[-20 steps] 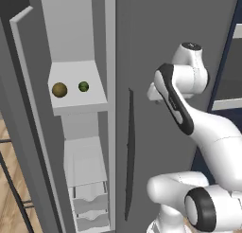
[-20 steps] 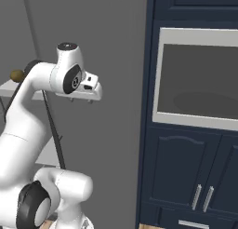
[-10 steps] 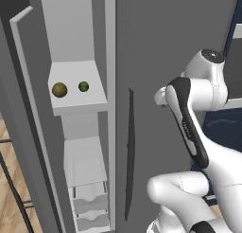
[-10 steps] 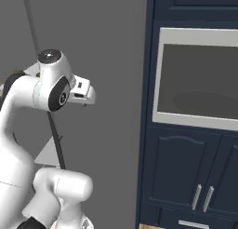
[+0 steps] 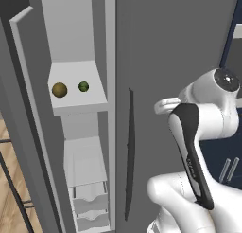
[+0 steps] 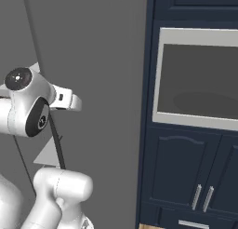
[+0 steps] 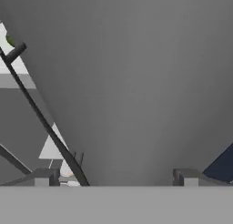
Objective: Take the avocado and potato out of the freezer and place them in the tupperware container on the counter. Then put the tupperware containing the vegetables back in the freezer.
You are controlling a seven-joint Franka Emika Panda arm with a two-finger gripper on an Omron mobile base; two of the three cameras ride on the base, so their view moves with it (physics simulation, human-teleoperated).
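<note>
The freezer stands with its narrow compartment open. On its pale shelf lie the olive-brown potato and, to its right and apart from it, the dark green avocado. White drawers sit low down, and the long dark handle runs down the grey front. My gripper is open and holds nothing; it faces the grey freezer front close up, right of the handle. The hand sticks out beside the folded arm. The tupperware container and the counter are out of view.
The swung-out freezer door borders the compartment on the left. To the right of the freezer stands a navy cabinet with a built-in oven and lower doors with silver handles. My own arm rises close to the freezer front.
My arm has folded and swung, its upper joint dropping lower and nearer the base. The potato and avocado lie where they were.
</note>
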